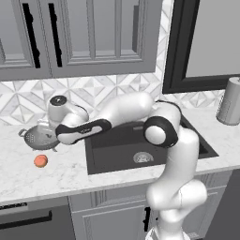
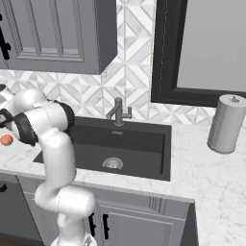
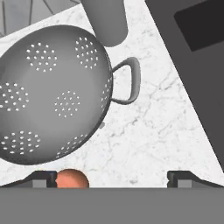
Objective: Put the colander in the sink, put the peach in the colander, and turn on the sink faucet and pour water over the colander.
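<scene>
The grey perforated colander (image 1: 39, 137) stands upright on the marble counter left of the sink (image 1: 112, 151). In the hand view the colander (image 3: 52, 94) shows from above, one loop handle pointing toward the sink (image 3: 197, 65). The small orange peach (image 1: 41, 161) lies on the counter in front of the colander, and the peach (image 3: 72, 179) sits beside one fingertip. My gripper (image 3: 113, 179) hangs open above the counter, over the colander's sink-side edge, holding nothing. The faucet (image 2: 118, 113) stands behind the dark basin (image 2: 139, 139), with no water running. The peach (image 2: 6, 140) peeks out beside the arm.
A grey cylindrical bottle (image 3: 105, 22) stands just behind the colander. A tall grey canister (image 2: 226, 124) sits on the counter right of the sink. Wall cabinets hang above the counter, and a dark-framed window is behind the sink.
</scene>
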